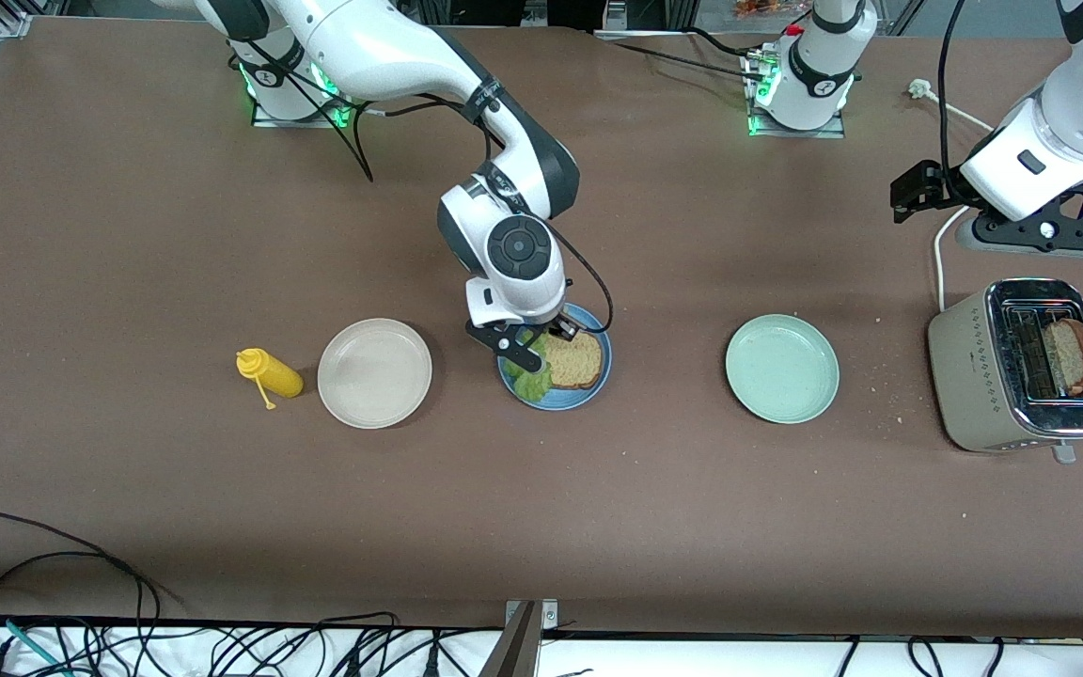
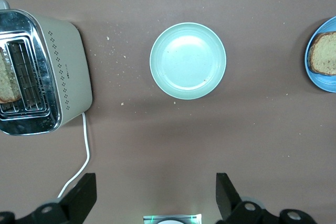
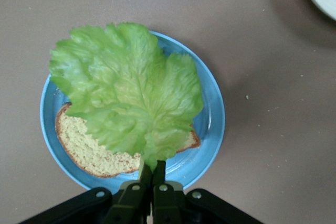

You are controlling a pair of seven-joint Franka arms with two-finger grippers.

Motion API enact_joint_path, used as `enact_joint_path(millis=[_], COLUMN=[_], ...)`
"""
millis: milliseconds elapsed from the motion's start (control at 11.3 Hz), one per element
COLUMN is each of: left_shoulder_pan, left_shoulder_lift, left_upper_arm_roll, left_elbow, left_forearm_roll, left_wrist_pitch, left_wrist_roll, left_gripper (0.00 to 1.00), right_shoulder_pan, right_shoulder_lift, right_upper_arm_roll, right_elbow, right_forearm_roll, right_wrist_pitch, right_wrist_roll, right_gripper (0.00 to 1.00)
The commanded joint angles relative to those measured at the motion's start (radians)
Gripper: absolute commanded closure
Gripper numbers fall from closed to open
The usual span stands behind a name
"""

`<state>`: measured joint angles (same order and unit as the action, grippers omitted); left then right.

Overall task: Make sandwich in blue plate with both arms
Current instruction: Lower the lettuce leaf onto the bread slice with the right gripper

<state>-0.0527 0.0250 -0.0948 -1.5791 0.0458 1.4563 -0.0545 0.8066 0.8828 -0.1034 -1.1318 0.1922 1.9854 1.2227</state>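
The blue plate (image 1: 590, 395) lies mid-table and holds one tan bread slice (image 1: 574, 361). My right gripper (image 1: 534, 350) hangs over the plate, shut on the stem of a ruffled green lettuce leaf (image 1: 530, 377). In the right wrist view the lettuce leaf (image 3: 128, 93) covers part of the bread slice (image 3: 86, 148) on the blue plate (image 3: 212, 124), held by the right gripper (image 3: 151, 167). A second bread slice (image 1: 1071, 354) stands in the toaster (image 1: 993, 376). My left gripper (image 2: 155, 192) is open and empty, up over the table by the toaster, waiting.
A pale green plate (image 1: 782, 368) lies between the blue plate and the toaster. A beige plate (image 1: 374, 372) and a yellow squeeze bottle (image 1: 269, 373) lie toward the right arm's end. The toaster's white cord (image 1: 942, 254) runs toward the bases. Cables hang at the table's near edge.
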Motion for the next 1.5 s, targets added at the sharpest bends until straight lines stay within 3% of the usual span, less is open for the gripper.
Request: enact_joint_path(millis=[0, 531, 708, 797, 885, 1416], left_shoulder_pan=[0.005, 0.005, 0.005, 0.005, 0.005, 0.005], left_shoulder_lift=[0.01, 0.01, 0.01, 0.01, 0.01, 0.01], left_upper_arm_roll=[0.003, 0.003, 0.003, 0.003, 0.003, 0.003], left_elbow=[0.025, 0.025, 0.025, 0.025, 0.025, 0.025], left_forearm_roll=[-0.024, -0.024, -0.024, -0.024, -0.024, -0.024], left_wrist_pitch=[-0.014, -0.014, -0.014, -0.014, -0.014, -0.014], left_wrist_roll=[0.024, 0.024, 0.024, 0.024, 0.024, 0.024], left_gripper=[0.0, 0.0, 0.0, 0.0, 0.0, 0.0], right_shoulder_pan=[0.011, 0.02, 0.025, 0.026, 0.035, 0.046], right_shoulder_lift=[0.062, 0.074, 0.074, 0.076, 0.076, 0.07], right_upper_arm_roll=[-0.007, -0.007, -0.007, -0.007, -0.009, -0.004], right_elbow=[0.05, 0.05, 0.05, 0.05, 0.05, 0.062], right_forearm_roll=[0.016, 0.016, 0.018, 0.018, 0.015, 0.019], right_wrist_pitch=[0.022, 0.036, 0.059, 0.059, 0.059, 0.073], right_wrist_roll=[0.031, 0.072, 0.084, 0.092, 0.106, 0.164], right_gripper=[1.0, 0.98, 0.6, 0.33, 0.0, 0.0])
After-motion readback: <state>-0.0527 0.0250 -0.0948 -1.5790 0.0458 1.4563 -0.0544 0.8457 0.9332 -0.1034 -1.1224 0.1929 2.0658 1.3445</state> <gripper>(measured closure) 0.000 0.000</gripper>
